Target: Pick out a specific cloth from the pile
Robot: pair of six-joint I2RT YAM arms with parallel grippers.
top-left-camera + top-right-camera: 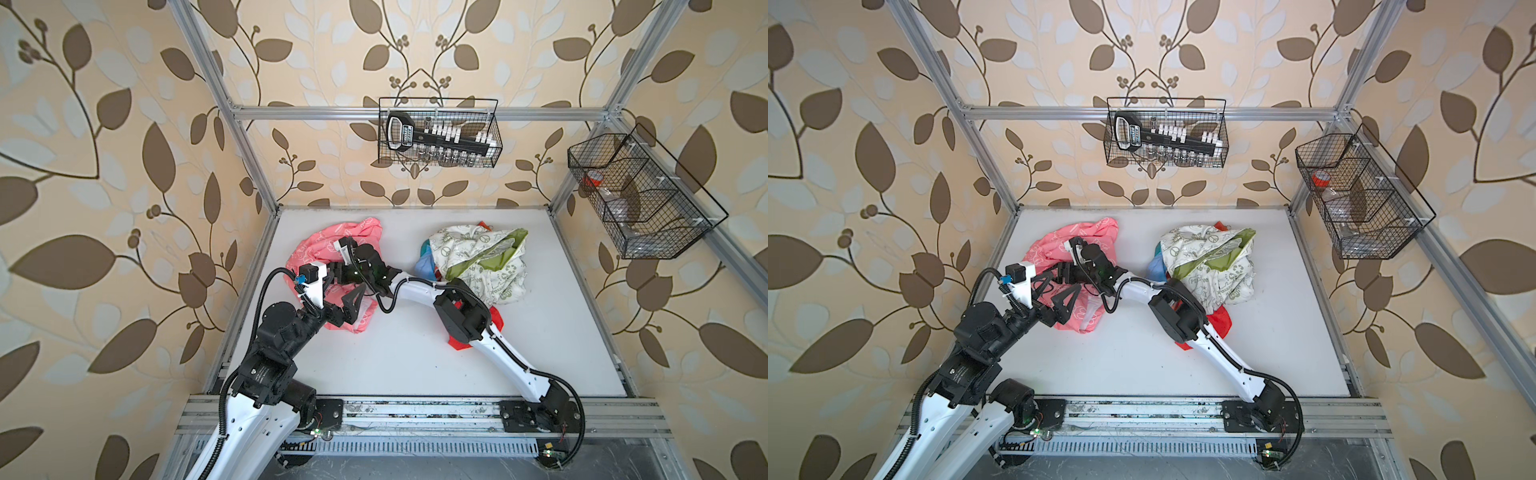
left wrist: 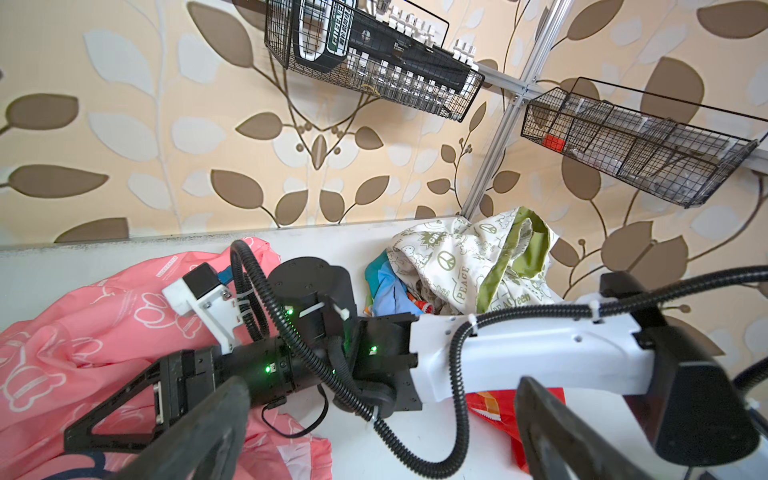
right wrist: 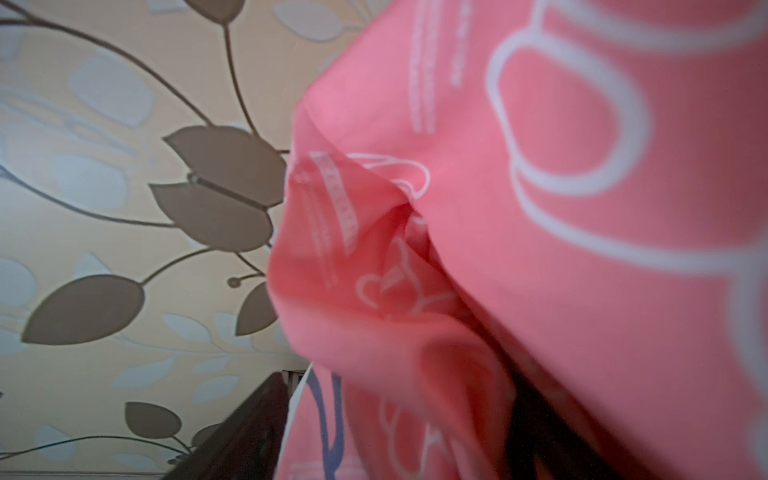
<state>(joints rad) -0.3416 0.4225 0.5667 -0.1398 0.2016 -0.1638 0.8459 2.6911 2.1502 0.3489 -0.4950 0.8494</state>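
In both top views the arms cover the middle of the cloth (image 1: 320, 249), so its navy print is mostly hidden. The right arm (image 1: 469, 316) hides much of the red cloth (image 1: 496, 320) at the lower edge of the pile (image 1: 478, 257). In the right wrist view the cloth (image 3: 540, 249) is blurred and cut off at right; the right end effector (image 3: 415, 436) is mostly covered.

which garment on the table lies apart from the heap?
The salmon-pink bear-print cloth, alone on the table's left under both grippers. The cream peace-sign cloth, blue-striped piece and plain red cloth stay bunched on the right.
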